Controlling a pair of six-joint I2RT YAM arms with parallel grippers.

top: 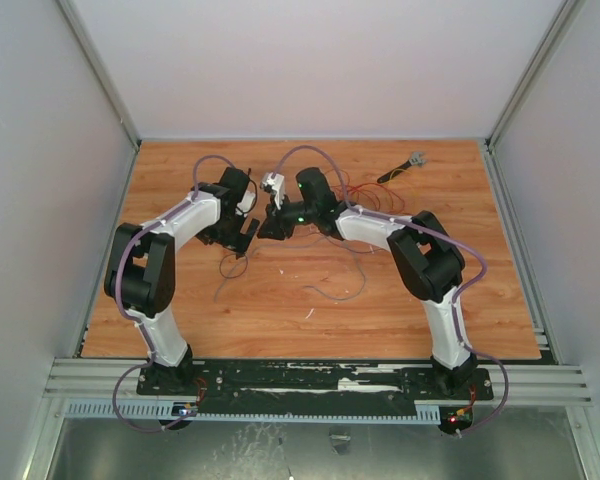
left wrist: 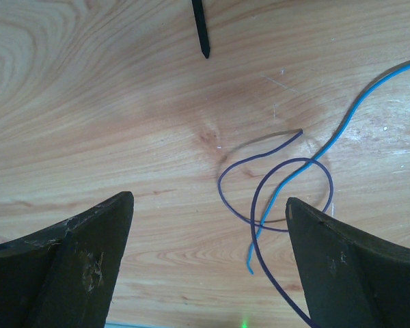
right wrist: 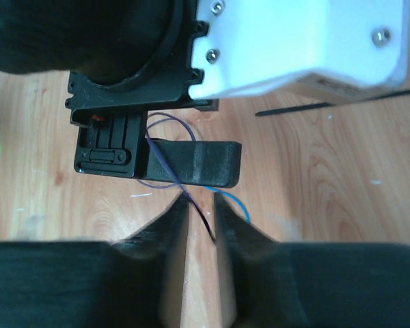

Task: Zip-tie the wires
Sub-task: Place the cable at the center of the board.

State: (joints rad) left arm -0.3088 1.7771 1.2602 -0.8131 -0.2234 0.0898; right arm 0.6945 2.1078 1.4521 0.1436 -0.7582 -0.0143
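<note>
One strand of the wires [right wrist: 203, 224] is framed by the narrow jaws of the right gripper [right wrist: 199, 205], grip unconfirmed, while the left gripper [left wrist: 208, 201] is spread wide; the strand should be centred before clamping.

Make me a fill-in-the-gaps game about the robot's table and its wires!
1. The left gripper holds its jaws wide ____.
2. The looped wire lying between them is coloured ____.
3. The thin zip tie is coloured ____.
4. Seen from above, the grey-headed tool lies near the far ____ corner of the table.

Missing words: open, purple, black, right.
</note>
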